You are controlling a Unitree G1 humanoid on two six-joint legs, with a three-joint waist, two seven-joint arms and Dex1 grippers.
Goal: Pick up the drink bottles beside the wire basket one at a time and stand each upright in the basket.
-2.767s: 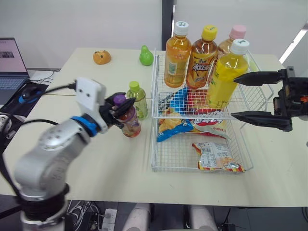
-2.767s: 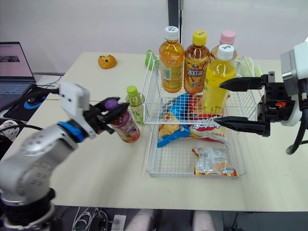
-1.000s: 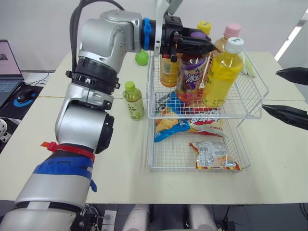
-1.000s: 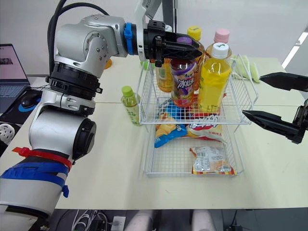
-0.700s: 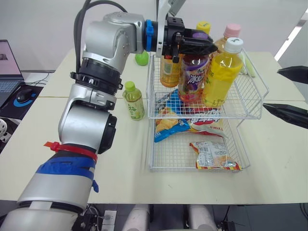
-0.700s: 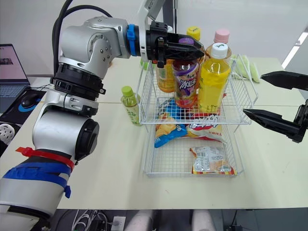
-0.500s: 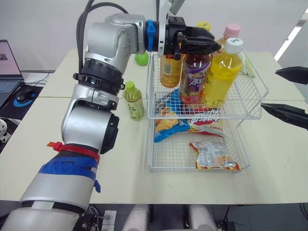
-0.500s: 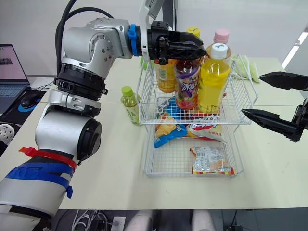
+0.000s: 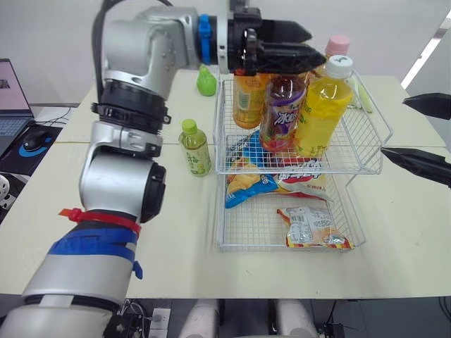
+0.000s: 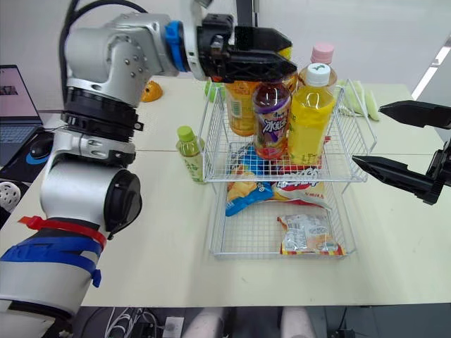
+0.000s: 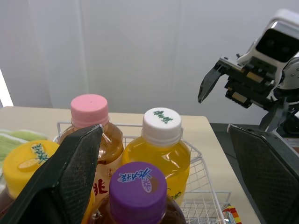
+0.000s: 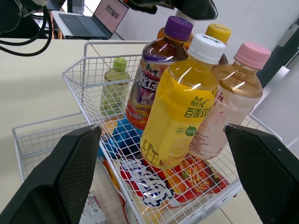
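The purple-capped bottle [image 9: 280,116] is seen upright in the wire basket's [image 9: 373,134] upper tier, just beneath the wide-open left jaws. The right jaws are held open near the table's right edge.

Your left claw [image 9: 317,46] covers the caps of the purple-labelled bottle [image 9: 282,116] and the orange bottle [image 9: 246,102] at upper centre. The pink-capped bottle [image 9: 337,46] sits mostly behind the yellow bottle [image 9: 320,113]. The right edge cuts off your right claw [image 9: 392,128], and the left edge cuts off the laptop [image 9: 13,88].

"100%" on yellow bottle [image 12: 180,109] label, Chinese characters alongside
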